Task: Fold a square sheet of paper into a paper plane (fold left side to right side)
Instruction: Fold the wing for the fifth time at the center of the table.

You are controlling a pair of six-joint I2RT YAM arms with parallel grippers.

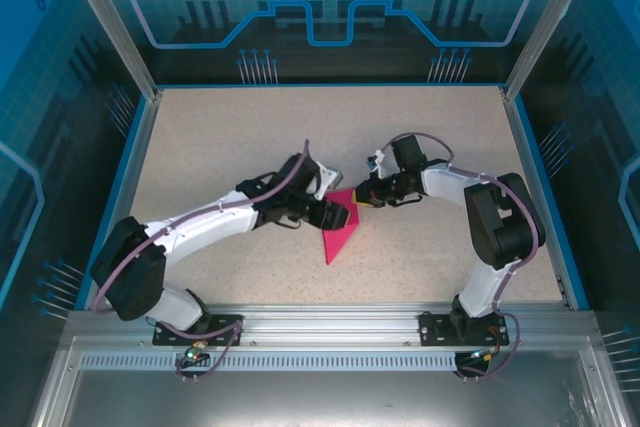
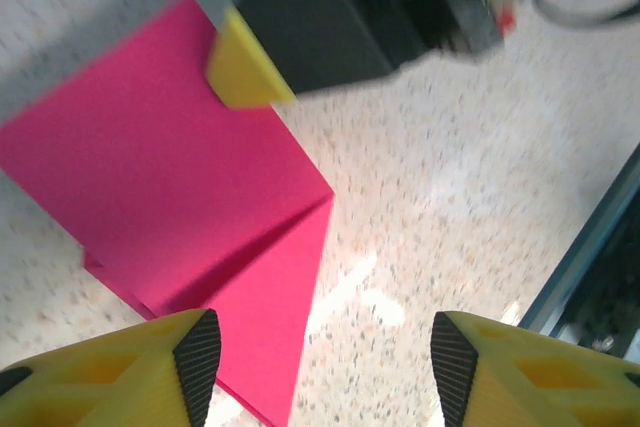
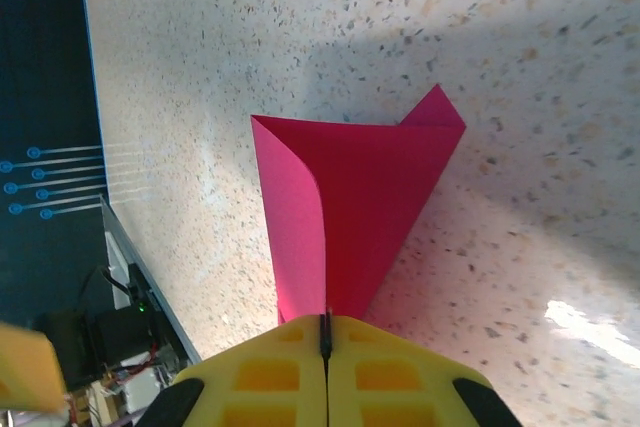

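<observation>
The magenta-pink sheet of paper (image 1: 340, 234) lies mid-table, folded into a narrow pointed shape with its tip toward the near edge. My right gripper (image 1: 362, 197) is shut on the paper's far corner (image 3: 326, 332), and one flap (image 3: 295, 217) curls up from the layer beneath. In the left wrist view the paper (image 2: 170, 187) shows a diagonal crease, and the right gripper's yellow fingertip (image 2: 245, 72) sits on its upper edge. My left gripper (image 2: 325, 362) hangs open well above the table, one finger (image 2: 190, 357) over the paper's edge, the other (image 2: 460, 367) over bare table.
The speckled beige table (image 1: 220, 147) stretches around the paper on all sides. A blue rim (image 1: 545, 187) and dark, blue-patterned walls enclose it. Both arms reach inward and their wrists nearly meet over the paper.
</observation>
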